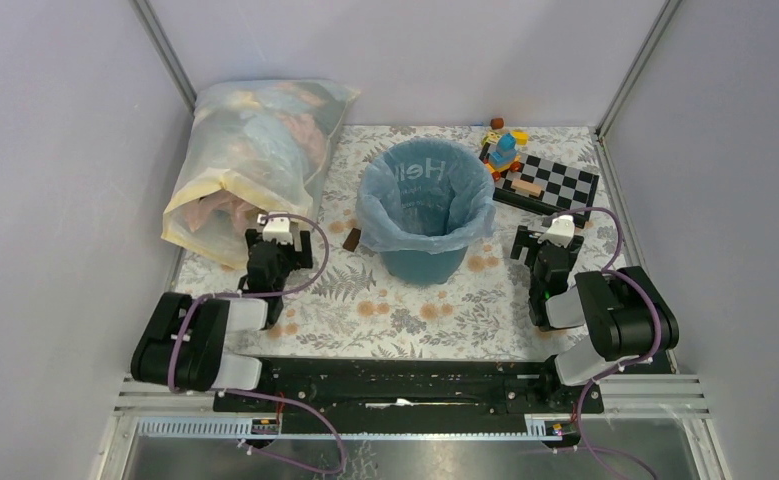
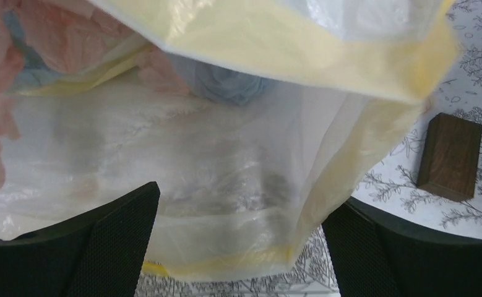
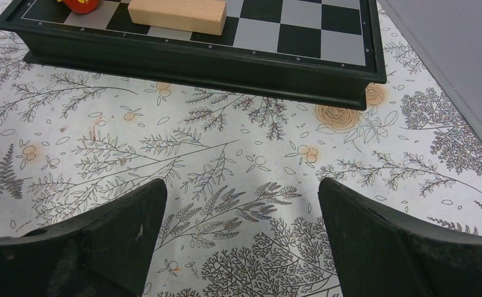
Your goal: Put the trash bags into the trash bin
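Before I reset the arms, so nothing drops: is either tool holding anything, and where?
Nothing: left tool open at the yellowish bag, right tool open above the table.

White lettering is showing on the inside wall of the pale-blue trash bag lining the trash bin. "Hel" is reading clearly in the top view (the following letters are blurring into the folds), and a smaller line beneath is too faint to read. Tiny characters are running along the chessboard rim, too small to make out.

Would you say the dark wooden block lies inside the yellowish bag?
No, the dark wooden block lies on the floral cover beside the yellowish bag.
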Controlling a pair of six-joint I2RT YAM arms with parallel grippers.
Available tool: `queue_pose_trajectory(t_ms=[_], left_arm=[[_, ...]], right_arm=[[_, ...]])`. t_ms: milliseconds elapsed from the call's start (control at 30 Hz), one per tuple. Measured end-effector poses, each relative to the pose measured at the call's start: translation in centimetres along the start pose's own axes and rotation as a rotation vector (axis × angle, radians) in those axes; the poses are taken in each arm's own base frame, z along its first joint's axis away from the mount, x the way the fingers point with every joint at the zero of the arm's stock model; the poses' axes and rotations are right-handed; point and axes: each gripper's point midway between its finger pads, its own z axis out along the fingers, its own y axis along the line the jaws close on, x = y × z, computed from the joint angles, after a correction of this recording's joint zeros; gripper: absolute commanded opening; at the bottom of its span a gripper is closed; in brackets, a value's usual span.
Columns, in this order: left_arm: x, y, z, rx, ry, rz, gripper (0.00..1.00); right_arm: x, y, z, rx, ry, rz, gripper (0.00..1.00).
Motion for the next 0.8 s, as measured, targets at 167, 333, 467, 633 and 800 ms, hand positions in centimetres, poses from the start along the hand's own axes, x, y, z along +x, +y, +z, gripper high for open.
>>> queue_pose_trajectory(t_ms=[167,333,467,633,800], left_arm=[[-0.6,0.8,1.7,-0.001,-0.057,-0.013,0.99],[-0.7,2.1,2.2,-0.03,-0.079,-0.046,0.99],[-1.5,2.0,2.2,-0.029,-0.109,-0.057,0.99],[-1.9,2.0,2.3,-0.029,-0.125,-0.062,0.99],[-2.0,2.0,2.3,-0.028,-0.128,-0.063,0.99]], right_arm=[[0.0,0.0,0.0,0.0,0.0,0.0,1.0],[0.0,0.0,0.0,0.0,-0.001,0.0,1.0],[0.0,0.0,0.0,0.0,-0.001,0.0,1.0],[0.0,0.0,0.0,0.0,-0.001,0.0,1.0],[0.0,0.0,0.0,0.0,-0.001,0.0,1.0]])
